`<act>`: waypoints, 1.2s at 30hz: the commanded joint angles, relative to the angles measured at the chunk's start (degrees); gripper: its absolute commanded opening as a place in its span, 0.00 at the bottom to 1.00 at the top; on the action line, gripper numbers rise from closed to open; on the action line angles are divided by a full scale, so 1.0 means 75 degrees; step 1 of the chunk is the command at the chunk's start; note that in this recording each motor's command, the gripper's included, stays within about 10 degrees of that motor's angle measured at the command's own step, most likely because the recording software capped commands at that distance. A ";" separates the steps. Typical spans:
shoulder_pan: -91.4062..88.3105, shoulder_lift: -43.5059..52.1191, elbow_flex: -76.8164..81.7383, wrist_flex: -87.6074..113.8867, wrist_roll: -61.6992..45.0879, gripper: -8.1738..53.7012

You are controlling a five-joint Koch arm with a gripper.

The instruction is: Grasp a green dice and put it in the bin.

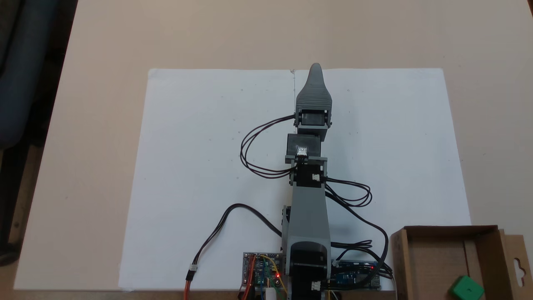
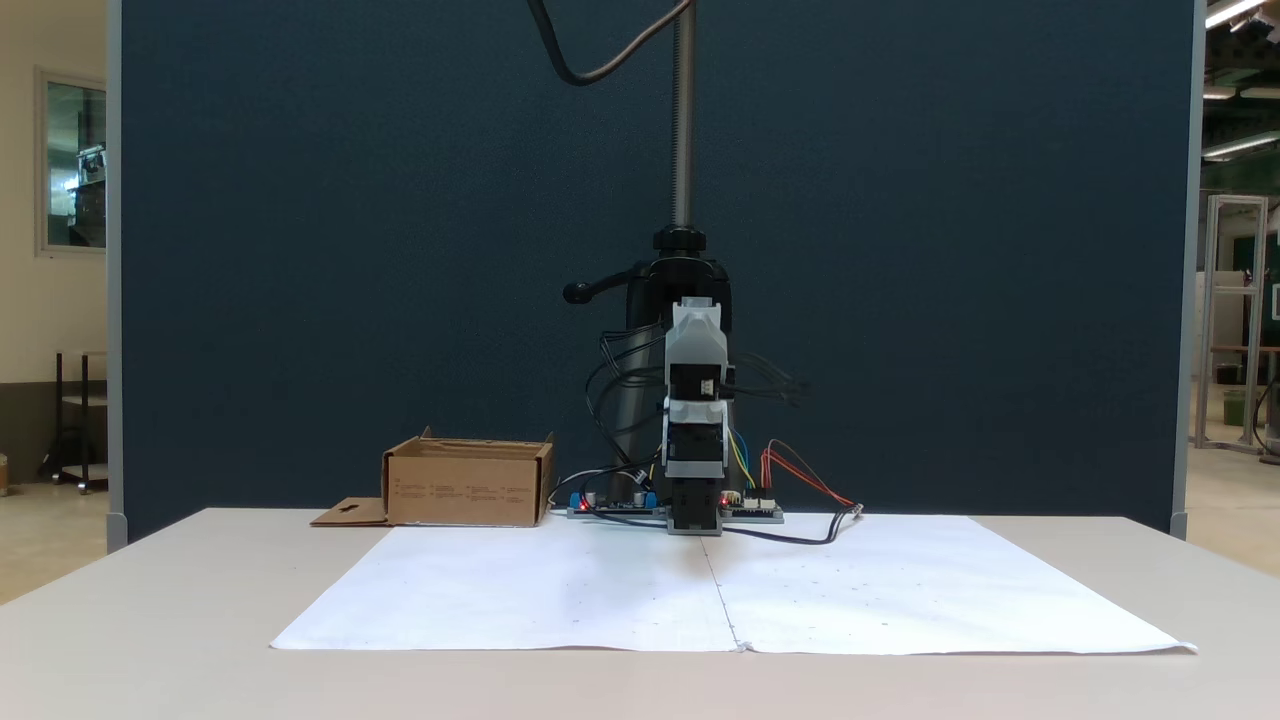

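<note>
One green dice [image 1: 466, 288] — inside bin [image 1: 441, 250] | gripper [image 1: 315, 75] over white paper [image 1: 200, 166] | jaws — cannot tell

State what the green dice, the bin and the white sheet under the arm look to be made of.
Green dice: apparently plastic, with a smooth, even bright colour and rounded edges. Bin: brown corrugated cardboard, matte, with folded walls and a die-cut flap. White sheet: paper, thin and matte, seemingly two pieces meeting at a centre seam.
</note>
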 commanded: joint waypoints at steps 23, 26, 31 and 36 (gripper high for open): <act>0.0164 0.0867 0.2355 -0.3949 0.0211 0.84; 0.0164 0.0867 0.2367 -0.4266 0.0211 0.84; 0.0211 0.0867 0.2367 -0.4313 0.0199 0.84; 0.0223 0.0867 0.2684 -0.4418 0.0211 0.84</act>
